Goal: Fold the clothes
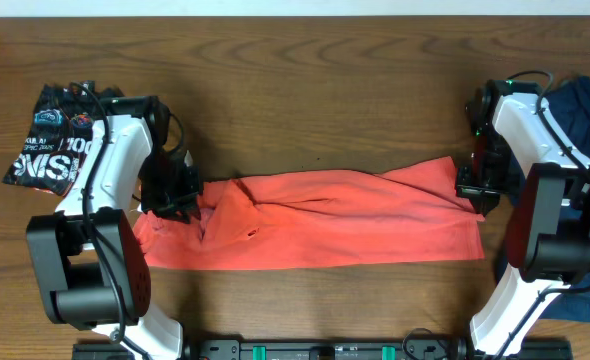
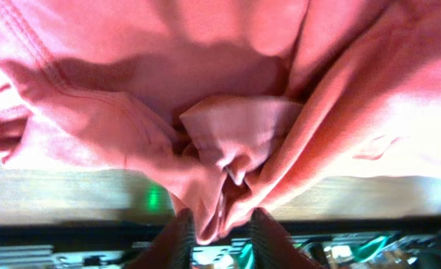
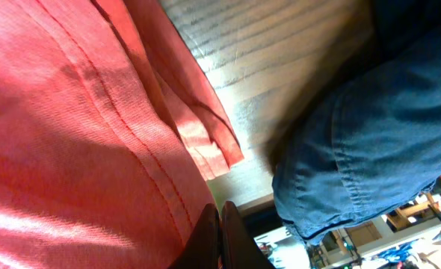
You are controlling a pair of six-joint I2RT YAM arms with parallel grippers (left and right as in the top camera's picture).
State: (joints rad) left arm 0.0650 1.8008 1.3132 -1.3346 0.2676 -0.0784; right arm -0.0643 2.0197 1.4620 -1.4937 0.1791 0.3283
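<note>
The coral-red T-shirt [image 1: 335,225] lies as a long folded band across the middle of the table, and it fills the left wrist view [image 2: 93,112]. My left gripper [image 1: 180,200] is at the shirt's left end. Its jaws [image 2: 222,235] stand apart, with a bunched fold of the red cloth hanging loose between the fingers [image 2: 177,240]. At the shirt's right end my right gripper [image 1: 472,195] is shut tight [image 3: 220,224] against the hemmed edge of the T-shirt [image 3: 71,134], which is drawn up towards it.
A navy-blue garment [image 1: 587,115] is heaped at the table's right edge, close beside the right arm [image 3: 370,142]. A black graphic-print tee [image 1: 55,140] lies crumpled at the far left, behind the left arm. Bare wooden table [image 1: 315,90] stretches behind the shirt.
</note>
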